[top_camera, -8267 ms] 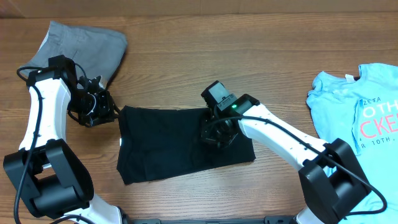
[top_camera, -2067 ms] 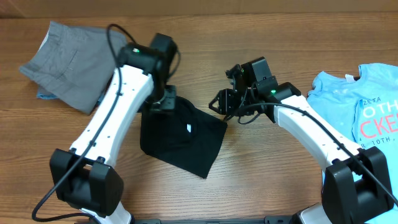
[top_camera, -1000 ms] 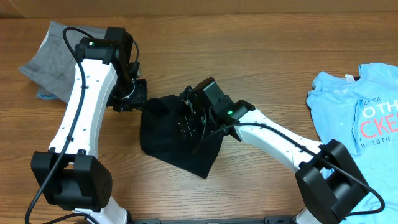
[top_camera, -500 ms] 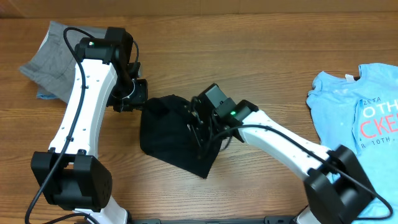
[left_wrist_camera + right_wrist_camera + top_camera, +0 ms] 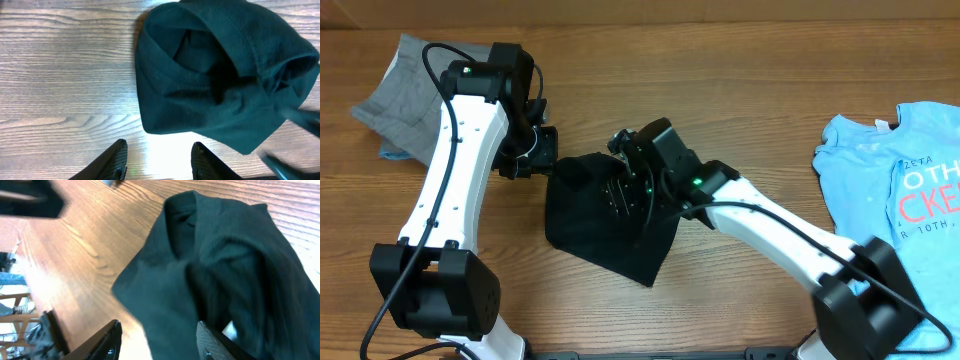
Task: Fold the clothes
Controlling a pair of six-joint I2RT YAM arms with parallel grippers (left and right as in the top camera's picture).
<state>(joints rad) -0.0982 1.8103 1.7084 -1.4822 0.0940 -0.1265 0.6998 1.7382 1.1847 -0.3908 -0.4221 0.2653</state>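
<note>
The black T-shirt (image 5: 605, 230) lies bunched and folded over on the wooden table, left of centre. My left gripper (image 5: 540, 158) hovers just beyond its upper left corner. In the left wrist view that gripper (image 5: 160, 162) is open over bare wood, with the shirt (image 5: 220, 75) ahead of it. My right gripper (image 5: 623, 190) hangs over the middle of the shirt. The right wrist view shows it (image 5: 160, 342) open above the black cloth (image 5: 220, 260), gripping nothing, with a small white label (image 5: 229, 328) beside one finger.
Grey shorts (image 5: 415, 85) lie crumpled at the far left corner, behind my left arm. A light blue printed tee (image 5: 895, 170) is spread at the right edge. Bare wood stretches along the back and between the black shirt and the blue tee.
My right gripper closed on the black cloth, then opened again and drew back up and left a little. The left jaws have spread slightly; the left arm has risen and shifted a little.
</note>
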